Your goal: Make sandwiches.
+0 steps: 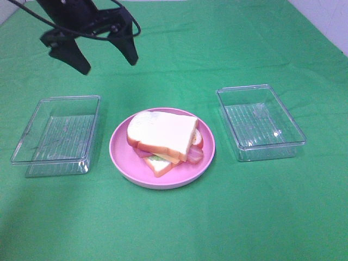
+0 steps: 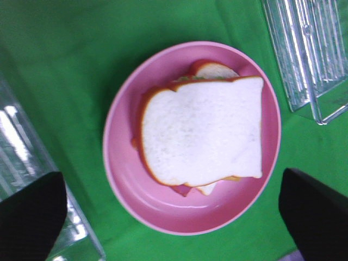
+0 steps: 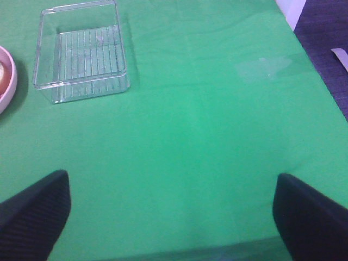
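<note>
The sandwich [image 1: 163,138] lies on a round pink plate [image 1: 122,149] in the middle of a green cloth [image 1: 179,228]. Its top slice [image 2: 204,133] is a smooth, matte white square with a thin orange crust and one wavy edge. Under it the layers peek out at the near and right sides: a yellow cheese edge [image 1: 173,158], a pale green lettuce bit [image 1: 159,161], a glossy reddish bacon strip [image 1: 194,156], and the bottom slice [image 1: 159,167], turned out of line with the top one. Most of the filling is hidden by the top slice.

The plate is shiny, with a raised rim. A clear, ribbed plastic tray sits to each side, close beside the plate: the left tray [image 1: 57,133] and the right tray [image 1: 260,120], both rectangular with rounded corners. Their walls are hard to trace against the cloth.

The left gripper [image 1: 106,57] hangs above the cloth at the far left, its two black fingers [image 1: 70,57] spread wide with nothing between them; the arm above is cut off by the frame. In the left wrist view its fingertips [image 2: 30,209] show only as dark wedges on either side of the plate.

The right gripper [image 3: 171,215] is out of the high view. Its own camera shows two textured black fingers [image 3: 32,212] wide apart over bare cloth, holding nothing, with the right tray and a sliver of the plate in the distance.
</note>
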Robot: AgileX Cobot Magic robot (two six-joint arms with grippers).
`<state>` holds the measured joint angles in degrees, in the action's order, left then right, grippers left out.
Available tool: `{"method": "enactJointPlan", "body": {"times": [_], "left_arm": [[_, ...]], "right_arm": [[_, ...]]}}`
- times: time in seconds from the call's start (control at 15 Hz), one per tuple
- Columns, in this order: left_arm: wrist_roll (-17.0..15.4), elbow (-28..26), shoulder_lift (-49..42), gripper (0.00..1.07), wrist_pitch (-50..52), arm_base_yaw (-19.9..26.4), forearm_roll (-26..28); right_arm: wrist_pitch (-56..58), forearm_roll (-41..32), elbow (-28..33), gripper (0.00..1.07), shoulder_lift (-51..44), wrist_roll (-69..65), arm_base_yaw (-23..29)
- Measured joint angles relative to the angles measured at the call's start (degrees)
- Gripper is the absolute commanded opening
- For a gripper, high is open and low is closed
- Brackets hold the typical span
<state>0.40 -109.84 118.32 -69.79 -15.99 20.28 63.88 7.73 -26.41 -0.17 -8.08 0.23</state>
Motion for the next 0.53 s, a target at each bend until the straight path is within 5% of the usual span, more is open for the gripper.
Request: {"method": "enactJointPlan", "body": {"times": [0.33, 0.53], "left_arm": [[-3.27, 1.89, -14.90, 1.01, 0.06, 0.11, -13.87], [-3.27, 12.38, -25.21, 1.01, 0.06, 0.11, -18.91]], "right_arm": [[0.00, 0.00, 0.00, 0.97, 0.00, 0.00, 0.00], [0.00, 0.00, 0.00, 0.97, 0.00, 0.00, 0.00]]}}
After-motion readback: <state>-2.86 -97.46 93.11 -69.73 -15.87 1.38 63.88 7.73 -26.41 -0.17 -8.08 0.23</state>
